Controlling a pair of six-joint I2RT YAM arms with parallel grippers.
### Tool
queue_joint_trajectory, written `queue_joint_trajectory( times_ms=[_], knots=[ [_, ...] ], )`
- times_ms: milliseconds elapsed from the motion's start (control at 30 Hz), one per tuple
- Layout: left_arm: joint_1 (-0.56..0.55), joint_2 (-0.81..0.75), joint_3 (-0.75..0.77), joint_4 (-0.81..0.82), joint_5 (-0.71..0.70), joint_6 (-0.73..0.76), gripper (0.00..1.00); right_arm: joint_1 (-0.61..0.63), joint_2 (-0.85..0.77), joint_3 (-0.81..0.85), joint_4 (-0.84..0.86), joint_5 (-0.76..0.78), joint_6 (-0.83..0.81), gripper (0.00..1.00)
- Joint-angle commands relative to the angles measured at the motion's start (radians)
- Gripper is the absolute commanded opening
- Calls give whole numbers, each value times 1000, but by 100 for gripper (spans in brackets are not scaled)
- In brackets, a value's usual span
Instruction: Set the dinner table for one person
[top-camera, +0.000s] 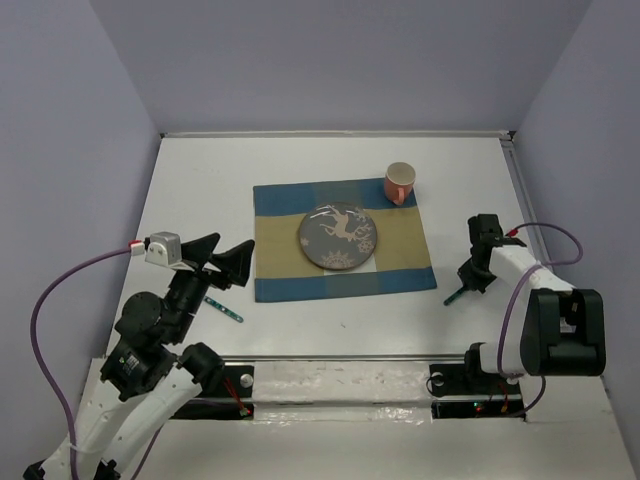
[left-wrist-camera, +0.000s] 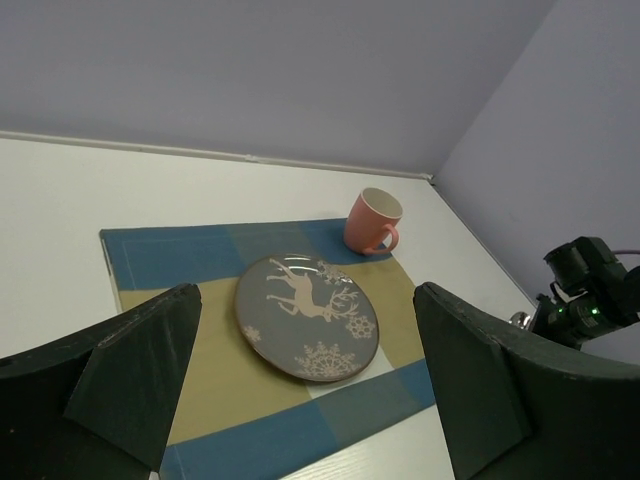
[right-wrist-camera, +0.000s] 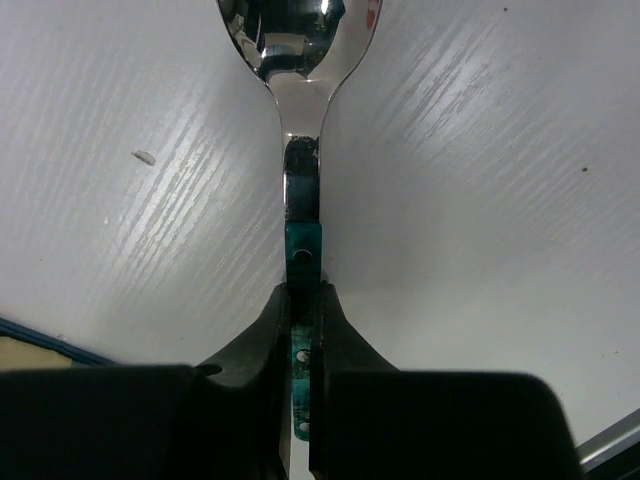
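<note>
Firmly, right pincer (right-wrist-camera: 303, 300) clamps the spoon (right-wrist-camera: 295, 60) by its handle; left pincer (left-wrist-camera: 305, 290) gapes, empty.

Deer plate (left-wrist-camera: 305, 318), mug (left-wrist-camera: 371, 221) on placemat (left-wrist-camera: 180, 255), white table (left-wrist-camera: 120, 185)

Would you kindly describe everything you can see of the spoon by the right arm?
The spoon has a shiny metal bowl and neck and a teal, plastic-looking handle with small metal rivets. It lies level, low over the white dinner table, right of the placemat. The right fingers clamp its handle from both sides; whether it touches the table is unclear.
</note>
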Motion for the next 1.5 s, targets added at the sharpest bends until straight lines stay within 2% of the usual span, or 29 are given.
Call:
queue_joint_trajectory(
  times_ms=[0, 67, 167, 300, 400, 533, 600, 733, 867, 1000, 1133, 1267, 1467],
  knots=[
    [25, 35, 39, 33, -4, 20, 99, -5, -118, 45, -13, 58, -76, 0],
    [36, 55, 39, 34, -4, 20, 99, 19, -166, 77, -18, 50, -127, 0],
    [62, 84, 39, 38, 2, 19, 99, 143, -218, 158, -6, 76, -208, 0],
    [108, 127, 37, 51, 22, 19, 99, 358, -129, 307, 34, 76, -317, 0],
    [155, 162, 37, 56, 36, 20, 99, 482, -50, 339, 86, 35, -354, 0],
    [221, 210, 39, 60, 50, 17, 99, 619, -34, 361, 147, -11, -380, 0],
    [263, 221, 40, 65, 50, 14, 99, 667, -33, 370, 218, -106, -377, 0],
    [327, 244, 40, 74, 55, 8, 99, 820, 78, 453, 339, -164, -351, 0],
    [356, 268, 39, 74, 56, 8, 99, 900, 336, 629, 379, -187, -348, 0],
    [367, 265, 37, 71, 48, 8, 99, 941, 469, 781, 385, -206, -351, 0],
    [372, 253, 34, 68, 38, 8, 99, 955, 489, 801, 390, -189, -348, 0],
    [372, 258, 34, 67, 41, 6, 99, 955, 431, 716, 390, -97, -379, 0],
    [382, 264, 32, 73, 62, 5, 99, 865, 336, 600, 384, -117, -391, 0]
  ],
)
